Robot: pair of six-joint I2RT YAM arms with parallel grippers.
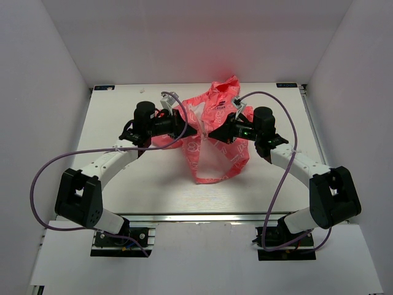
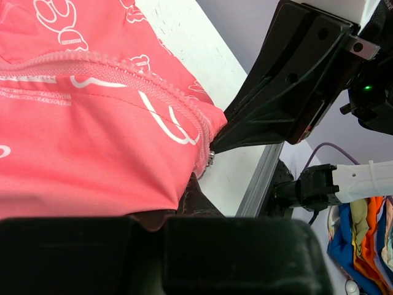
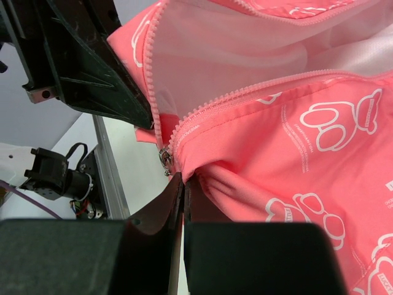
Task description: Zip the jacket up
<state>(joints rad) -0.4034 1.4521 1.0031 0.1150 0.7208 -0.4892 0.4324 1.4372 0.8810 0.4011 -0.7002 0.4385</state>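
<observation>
The coral-pink jacket (image 1: 216,126) with white prints hangs bunched between my two grippers above the middle of the table. My left gripper (image 1: 188,129) is shut on the jacket's fabric beside the zipper's lower end (image 2: 184,198). My right gripper (image 1: 212,133) is shut on the hem just below the small metal zipper slider (image 3: 164,156), its jaws pressed together (image 3: 184,182). From the slider the two rows of pink zipper teeth (image 3: 245,92) spread apart, with white lining (image 3: 245,46) showing between them. The slider also shows in the left wrist view (image 2: 210,157).
The white table (image 1: 141,178) is closed in by white walls at the back and sides. An aluminium rail (image 1: 202,216) runs along its near edge. Purple cables (image 1: 43,178) loop out beside both arms. A heap of coloured cloth (image 2: 362,236) lies off the table.
</observation>
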